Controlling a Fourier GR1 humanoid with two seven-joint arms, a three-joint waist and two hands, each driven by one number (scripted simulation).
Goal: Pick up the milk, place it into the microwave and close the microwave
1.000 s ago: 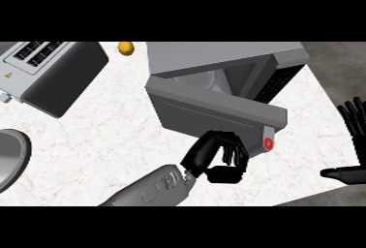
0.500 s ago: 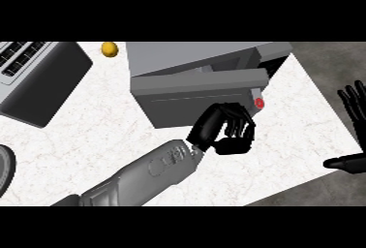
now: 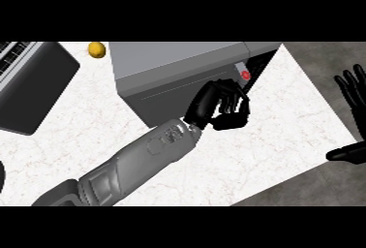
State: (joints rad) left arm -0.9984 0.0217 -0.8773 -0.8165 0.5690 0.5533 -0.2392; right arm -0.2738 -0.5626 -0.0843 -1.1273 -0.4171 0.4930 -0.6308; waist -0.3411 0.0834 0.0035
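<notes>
- I count one microwave point(image 3: 178, 72), one yellow round thing point(image 3: 97, 49), one dark box-shaped machine point(image 3: 32, 85) and two robot hands.
- The microwave is a grey box with flat, smooth sides. It sits at the far edge of the bench point(image 3: 279, 140), near the far right corner.
- Its door looks almost shut now. I see the dark control panel at its right end, by a small red button point(image 3: 245, 75).
- I cannot see the milk anywhere, so I cannot tell where it is.
- The bench top is white with faint marks, like marble stone.
- My left robot hand point(image 3: 221, 106) is black, on a smooth grey arm. Its fingers are curled, and they rest against the front of the microwave door. It holds nothing that I can see.
- My right robot hand point(image 3: 354, 94) is off the bench, past its right edge. It is open, with straight fingers pointing up.
- The yellow round thing is small and smooth. It lies at the far edge, just left of the microwave.
- The dark machine is at the far left corner, with dark slots on top.
- A second ago the door stood partly open and I could see inside. The left robot hand has since gone with the door toward the microwave.
</notes>
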